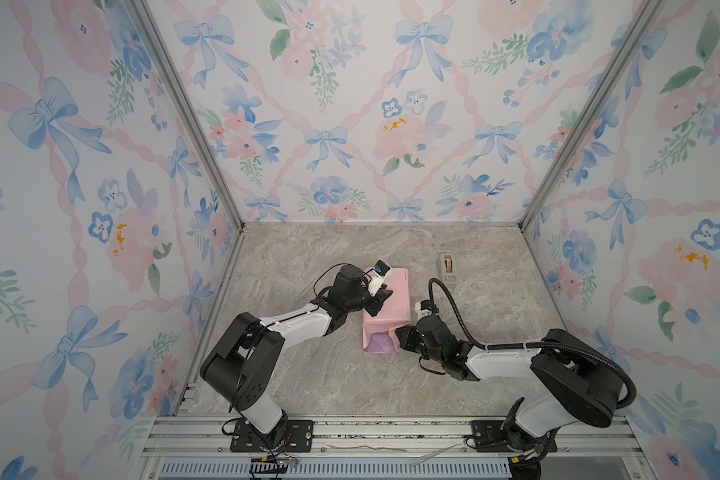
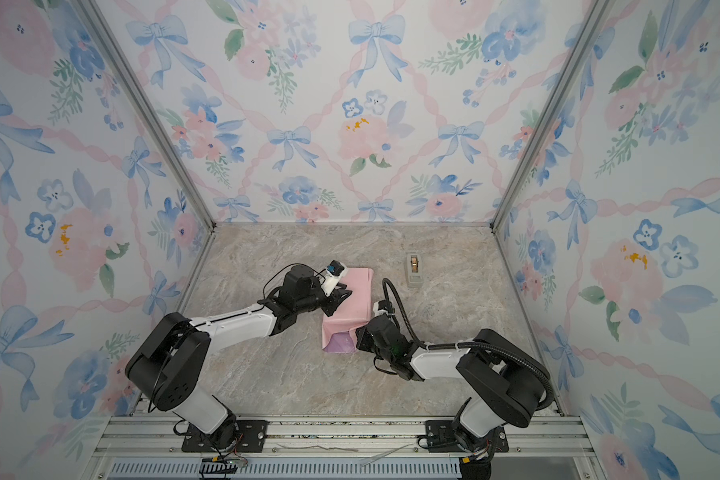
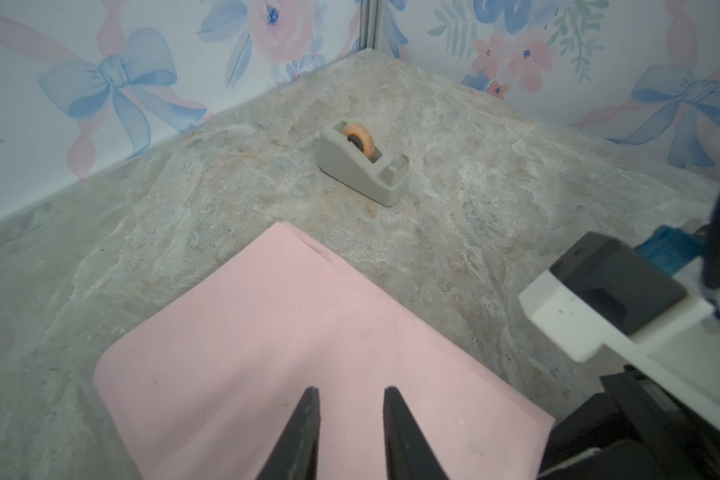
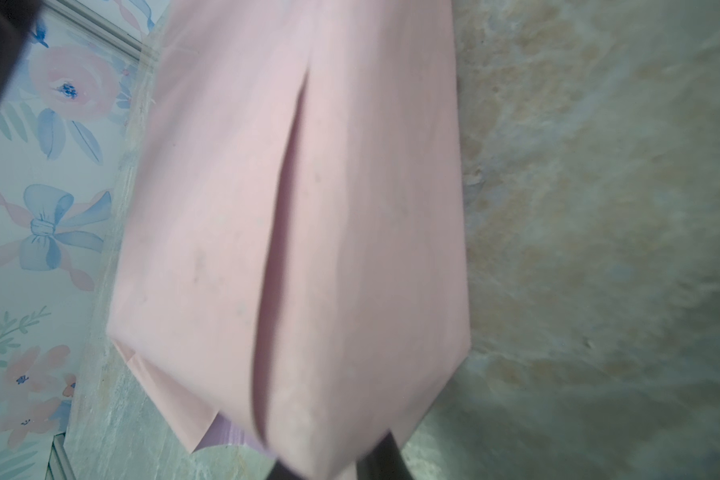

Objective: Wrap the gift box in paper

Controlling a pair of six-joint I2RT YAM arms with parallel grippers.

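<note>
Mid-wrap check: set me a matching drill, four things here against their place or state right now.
1. paper
2. tape dispenser
3. left pincer
4. right pincer

a. open, over the pink face
b. standing apart, nearer the back wall
c. closed on the paper's near corner
d. folded over, lilac showing at the near end

Pairs: 1-d, 2-b, 3-a, 4-c.

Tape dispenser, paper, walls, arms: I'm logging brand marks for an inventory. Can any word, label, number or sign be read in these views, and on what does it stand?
No text can be read in any view.
Tape dispenser: plain grey body, no label shows.
Paper: plain pink, no print.
Walls: bows and flowers only, no lettering.
Arms: no marking large or sharp enough to read.
</note>
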